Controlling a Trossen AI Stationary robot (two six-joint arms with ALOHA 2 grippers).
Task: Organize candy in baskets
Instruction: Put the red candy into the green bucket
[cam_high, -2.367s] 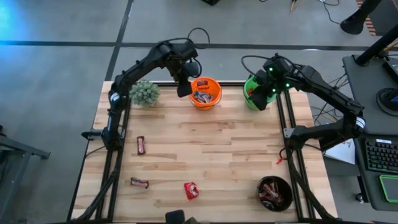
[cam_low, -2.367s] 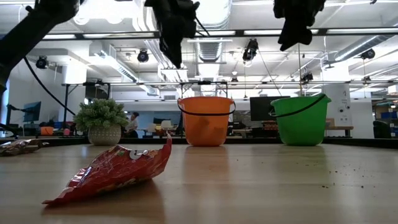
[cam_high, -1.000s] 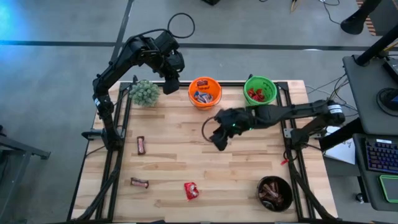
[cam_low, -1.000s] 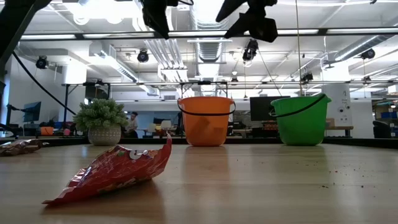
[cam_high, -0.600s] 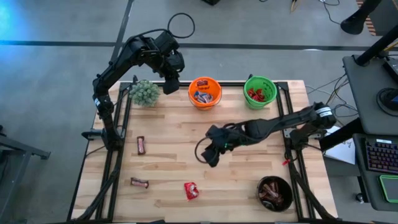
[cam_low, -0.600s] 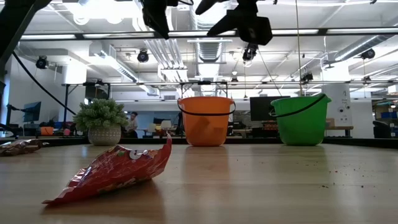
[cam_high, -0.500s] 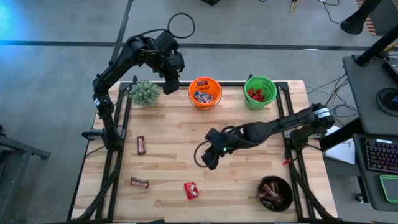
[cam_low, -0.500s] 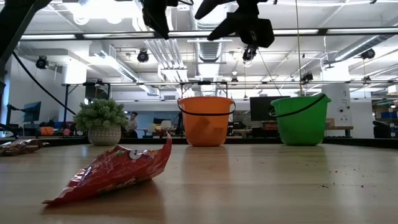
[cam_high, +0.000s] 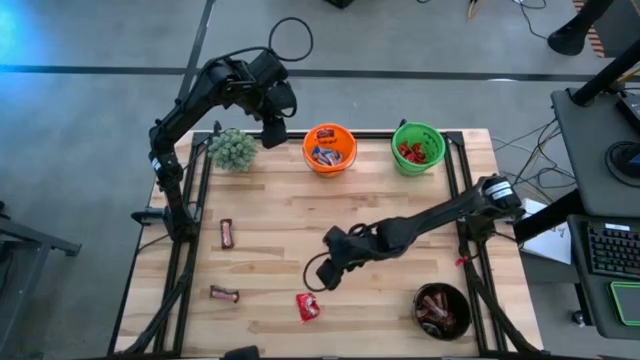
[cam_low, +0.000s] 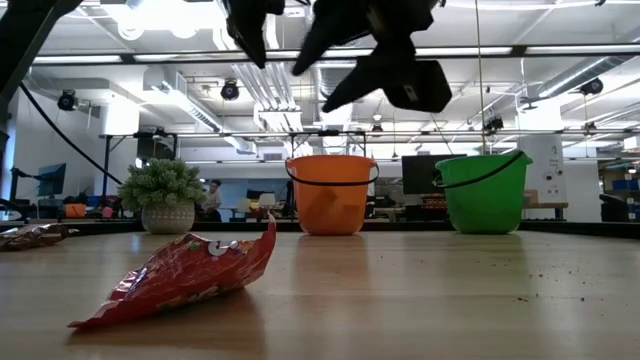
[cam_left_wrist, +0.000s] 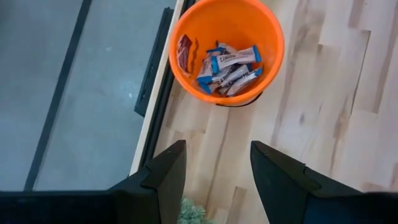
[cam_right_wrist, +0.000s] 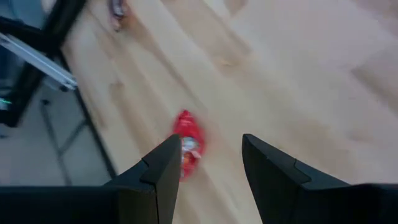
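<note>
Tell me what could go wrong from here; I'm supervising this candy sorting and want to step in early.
The open right gripper is above the red candy, whose crumpled wrapper might slip or crush when pinched. Two brown candies lie near the left edge and could be missed while the left gripper waits by the orange pail.

Red candy (cam_high: 307, 306) flat, apart from baskets (cam_high: 329, 148).

We see a pale wooden table (cam_high: 400, 250) of light and darker planks. Far off stand a bright orange pail (cam_high: 329, 148) with blue-and-white candies (cam_left_wrist: 225, 63) and a bright green pail (cam_high: 418, 147) with red ones. Near right sits a black bowl (cam_high: 442, 310) of dark brown bars. A shiny red packet (cam_high: 307, 306) lies near; the fuzzy plant (cam_high: 232, 149) is grey-green.
</note>
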